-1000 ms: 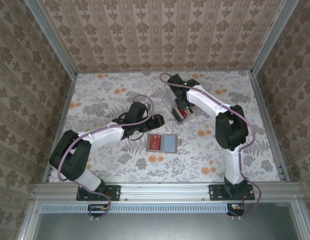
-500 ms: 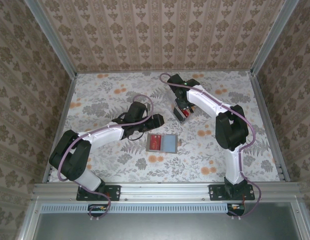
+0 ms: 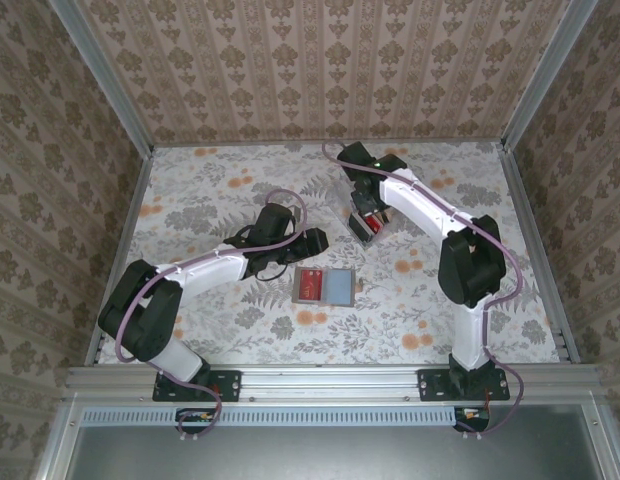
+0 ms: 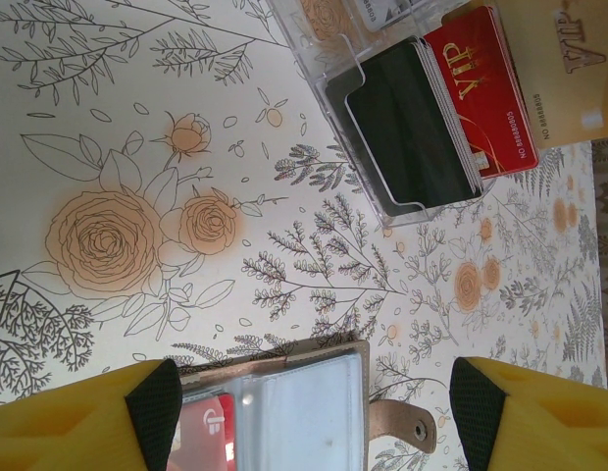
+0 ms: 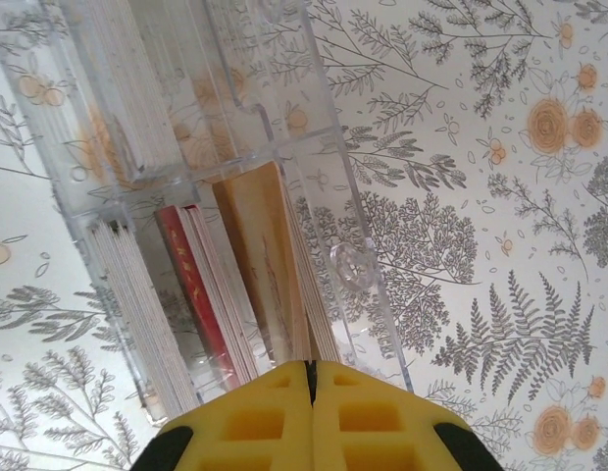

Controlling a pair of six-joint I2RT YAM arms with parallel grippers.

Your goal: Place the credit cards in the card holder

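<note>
The grey-taupe card holder [image 3: 335, 288] lies open on the table, with a red credit card [image 3: 309, 285] in its left panel. My left gripper [image 3: 315, 243] hovers just behind it, open; in the left wrist view the card holder [image 4: 314, 392] sits between the gripper's [image 4: 316, 407] spread fingers with the red card [image 4: 201, 437] under a clear sleeve. My right gripper [image 3: 368, 216] reaches into a clear plastic box [image 3: 360, 224] of credit cards. In the right wrist view the gripper [image 5: 311, 371] is shut on the top edge of a tan card [image 5: 265, 265], beside a red card [image 5: 191, 285].
In the left wrist view the clear box [image 4: 382, 211] holds a black card [image 4: 407, 137] and a red VIP card [image 4: 485, 93], with a tan card [image 4: 579, 69] raised beside them. The holder's snap strap [image 4: 402, 424] sticks out to the right. Patterned walls enclose the floral table.
My right gripper has closed on the tan card in the box, and the right arm's elbow has shifted slightly right. The left arm has not moved.
</note>
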